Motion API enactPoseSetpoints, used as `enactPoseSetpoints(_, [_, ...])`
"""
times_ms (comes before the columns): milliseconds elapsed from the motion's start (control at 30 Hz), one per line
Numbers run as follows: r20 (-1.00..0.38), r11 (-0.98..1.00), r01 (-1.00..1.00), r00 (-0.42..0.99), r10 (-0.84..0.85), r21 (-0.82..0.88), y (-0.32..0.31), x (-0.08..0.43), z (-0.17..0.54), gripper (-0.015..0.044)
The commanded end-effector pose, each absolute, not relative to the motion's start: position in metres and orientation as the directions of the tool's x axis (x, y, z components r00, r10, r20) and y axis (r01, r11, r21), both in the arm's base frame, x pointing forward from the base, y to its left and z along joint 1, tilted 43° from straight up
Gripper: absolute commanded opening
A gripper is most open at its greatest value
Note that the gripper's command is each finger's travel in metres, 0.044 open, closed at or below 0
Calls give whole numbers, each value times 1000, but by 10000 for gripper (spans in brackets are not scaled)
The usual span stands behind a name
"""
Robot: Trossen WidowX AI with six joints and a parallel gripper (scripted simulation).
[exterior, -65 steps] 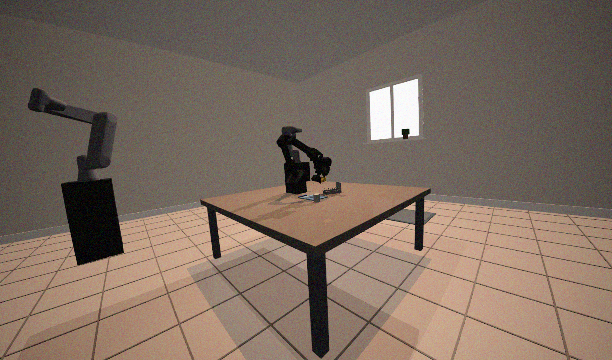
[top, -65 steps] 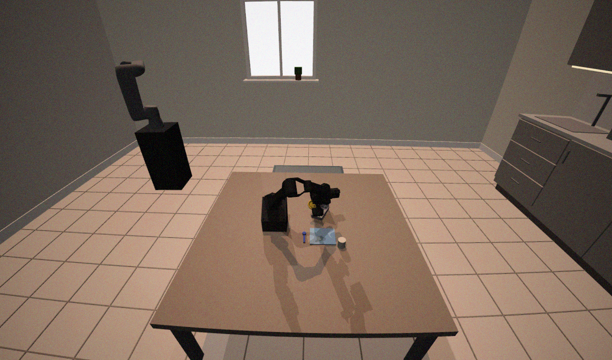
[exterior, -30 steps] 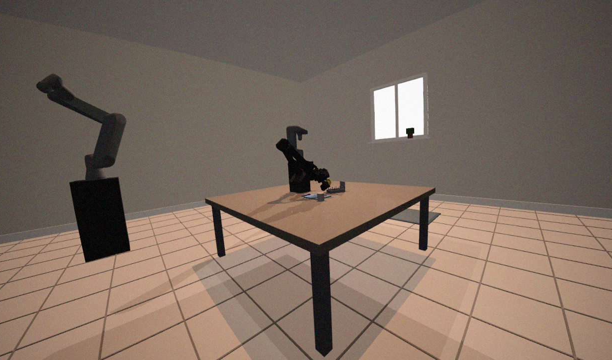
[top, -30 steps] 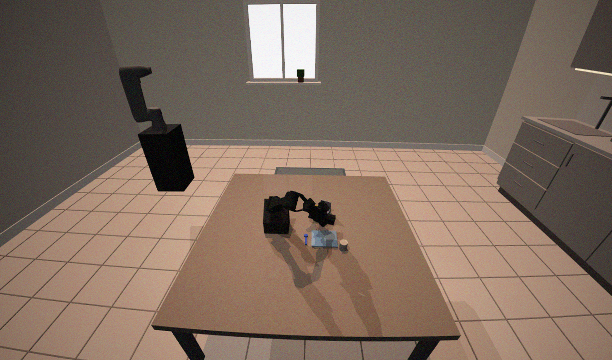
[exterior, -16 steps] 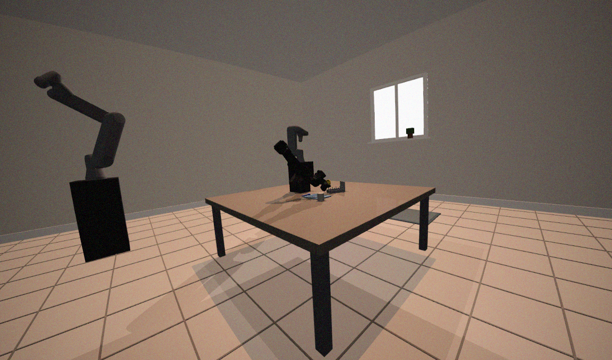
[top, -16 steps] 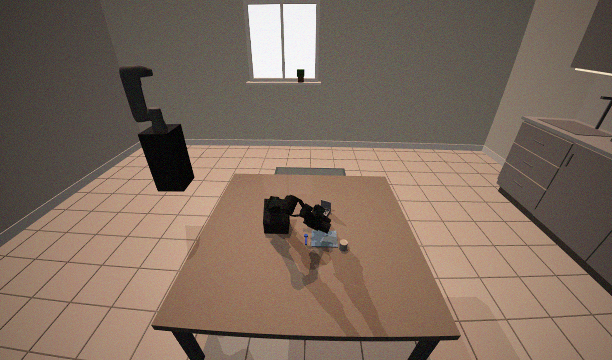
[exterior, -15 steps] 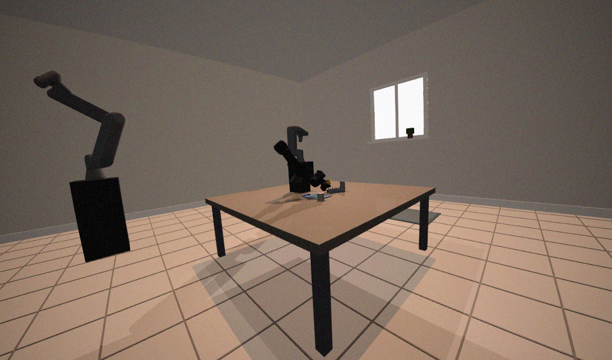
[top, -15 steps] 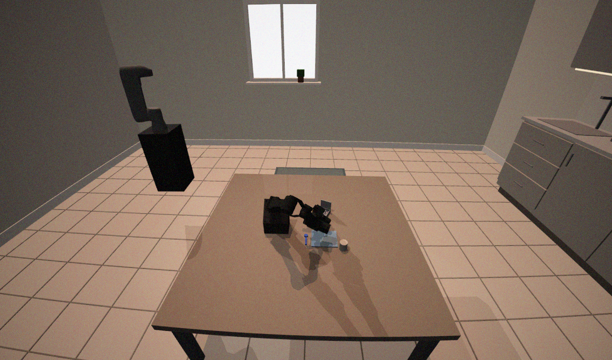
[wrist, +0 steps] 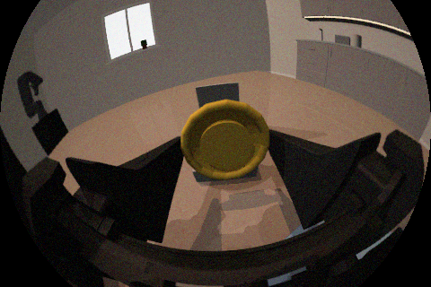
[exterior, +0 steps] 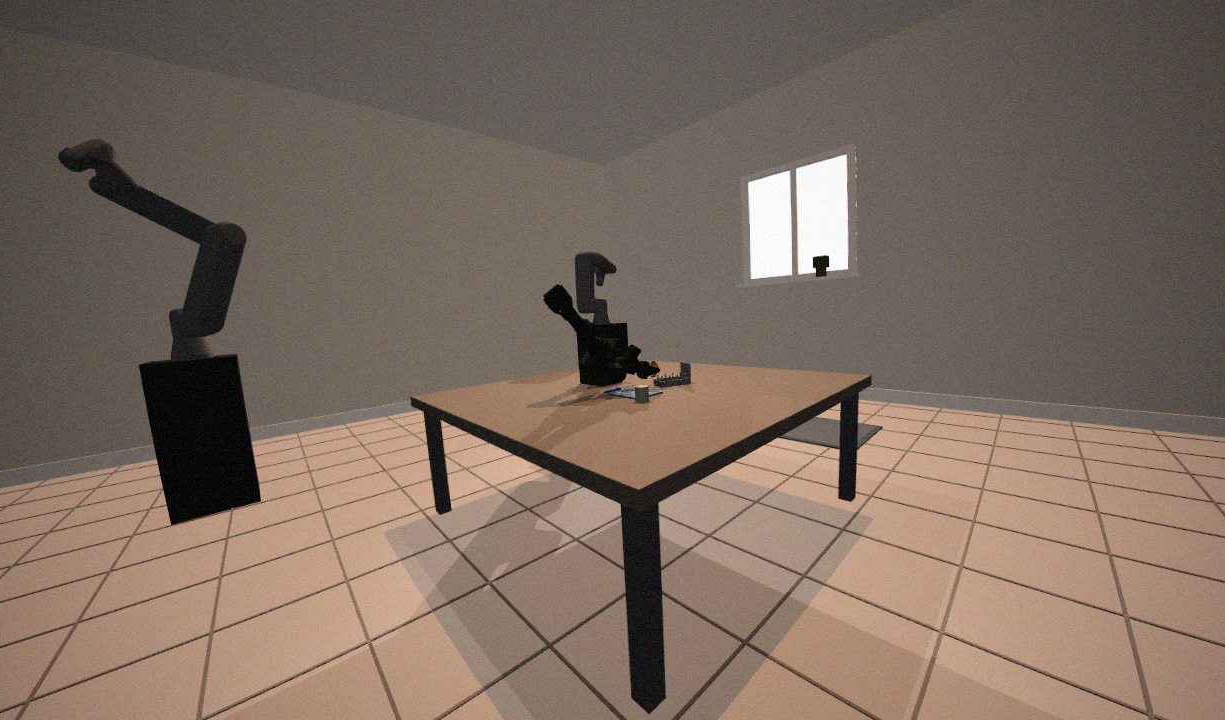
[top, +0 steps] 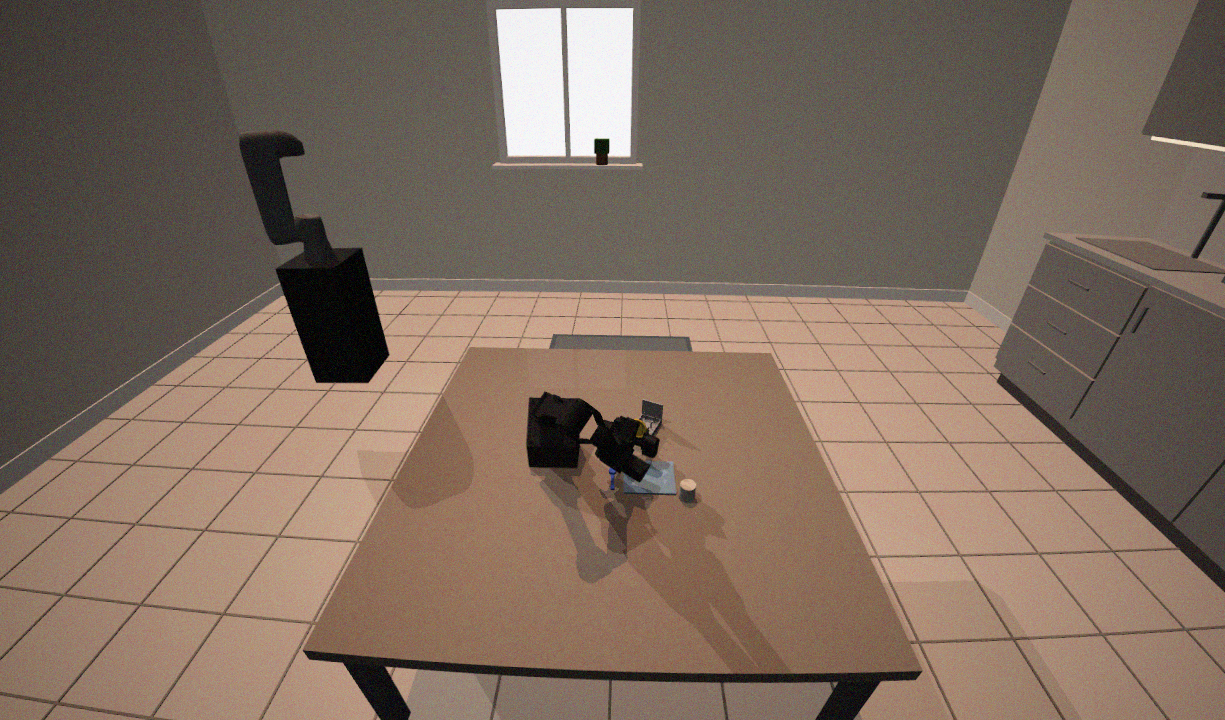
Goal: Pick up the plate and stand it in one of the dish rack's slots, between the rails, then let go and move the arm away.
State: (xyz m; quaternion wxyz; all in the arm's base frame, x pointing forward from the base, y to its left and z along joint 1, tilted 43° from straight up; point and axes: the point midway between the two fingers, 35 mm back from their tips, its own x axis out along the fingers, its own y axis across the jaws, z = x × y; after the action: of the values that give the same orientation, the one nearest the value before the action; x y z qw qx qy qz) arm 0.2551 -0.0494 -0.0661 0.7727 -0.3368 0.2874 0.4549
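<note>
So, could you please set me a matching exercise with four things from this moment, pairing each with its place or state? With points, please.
1. yellow plate [top: 640,428] [wrist: 225,143]
2. white cup [top: 688,489] [exterior: 641,394]
3. potted plant [top: 602,151] [exterior: 820,265] [wrist: 144,44]
4. faucet [top: 1212,223] [wrist: 321,34]

A. on the windowsill
B. at the kitchen counter
C. gripped between the gripper's [wrist: 225,140] fingers
D. on the table [top: 544,608] [exterior: 688,438], beside the blue mat [top: 659,483]

Pairs: 1-C, 2-D, 3-A, 4-B

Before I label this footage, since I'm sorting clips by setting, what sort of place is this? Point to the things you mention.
Probably a kitchen set up as a robot workspace: drawer cabinets [top: 1057,308] [wrist: 311,60], a tall faucet [top: 1211,228], and an arm on a black pedestal [top: 337,326].
</note>
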Motion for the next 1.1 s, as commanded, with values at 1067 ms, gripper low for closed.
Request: enactPoseSetpoints(1067, [-732,331,-892,445,516,-308,-24,270,-88,0])
